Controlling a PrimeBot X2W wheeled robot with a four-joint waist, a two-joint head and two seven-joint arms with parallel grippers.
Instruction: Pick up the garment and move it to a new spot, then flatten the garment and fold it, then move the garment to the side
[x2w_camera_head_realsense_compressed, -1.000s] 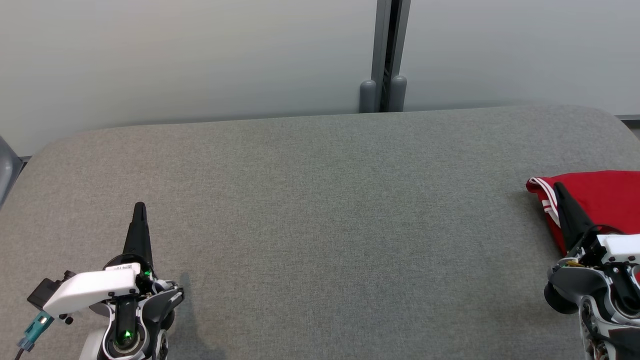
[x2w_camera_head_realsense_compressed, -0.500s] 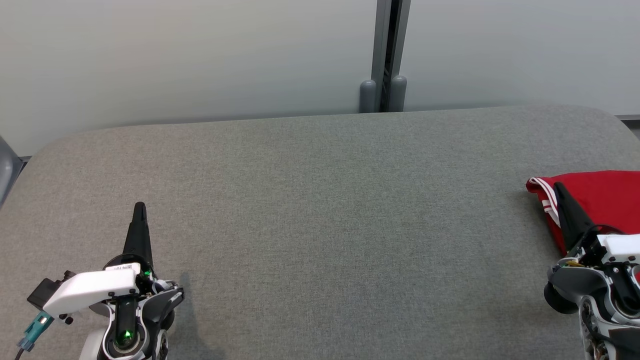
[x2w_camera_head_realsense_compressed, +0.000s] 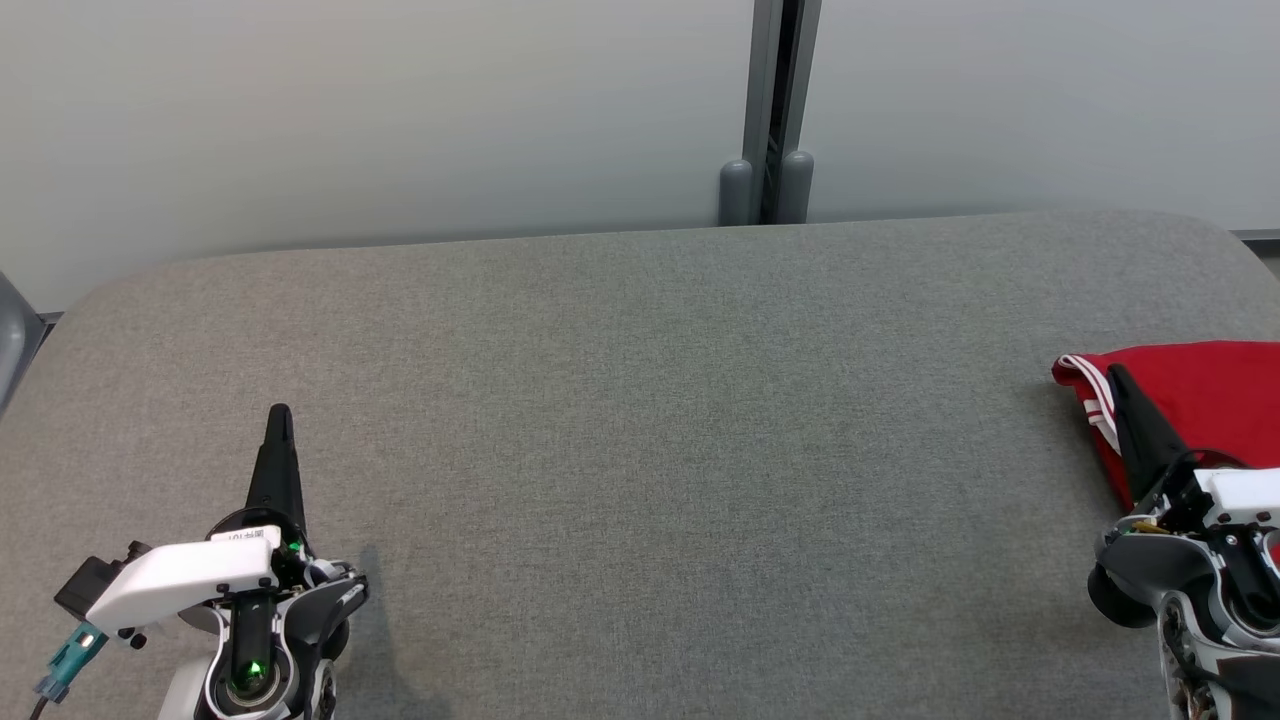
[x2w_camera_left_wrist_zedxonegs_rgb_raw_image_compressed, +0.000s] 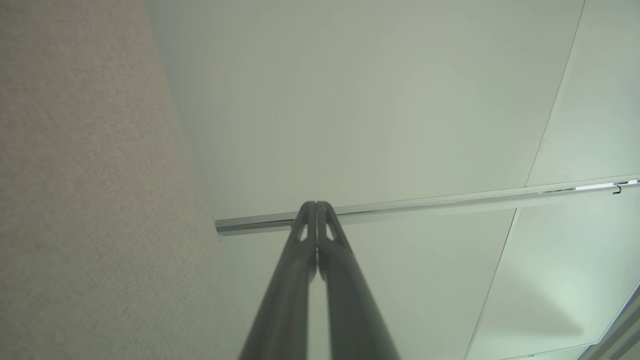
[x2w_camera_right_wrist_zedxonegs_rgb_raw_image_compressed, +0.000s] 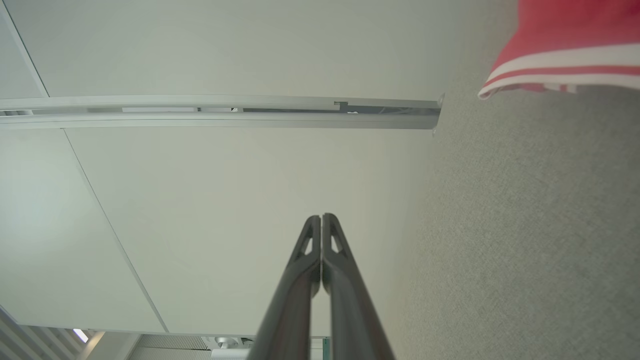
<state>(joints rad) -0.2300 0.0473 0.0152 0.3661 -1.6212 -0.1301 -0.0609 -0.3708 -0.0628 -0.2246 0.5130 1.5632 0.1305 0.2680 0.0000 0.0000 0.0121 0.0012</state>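
The red garment (x2w_camera_head_realsense_compressed: 1195, 385) lies at the grey table's (x2w_camera_head_realsense_compressed: 640, 420) right edge. The right gripper (x2w_camera_head_realsense_compressed: 1117, 373) points forward just beside it, fingers pressed together, empty. The left gripper (x2w_camera_head_realsense_compressed: 279, 412), well apart at the near left, is likewise closed on nothing.

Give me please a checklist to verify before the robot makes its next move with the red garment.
1. Left hand holds nothing: ok. Its fingers are shut together over the bare table.
2. Right hand holds nothing: ok. It is shut and empty.
3. Hands open for a grasp: not ok. Both are shut.
4. Right hand free of the garment: ok. The right wrist view shows the cloth off to the side, apart from the fingers.
5. Whole garment lies on the table: cannot tell. The head view cuts it off at the right edge.
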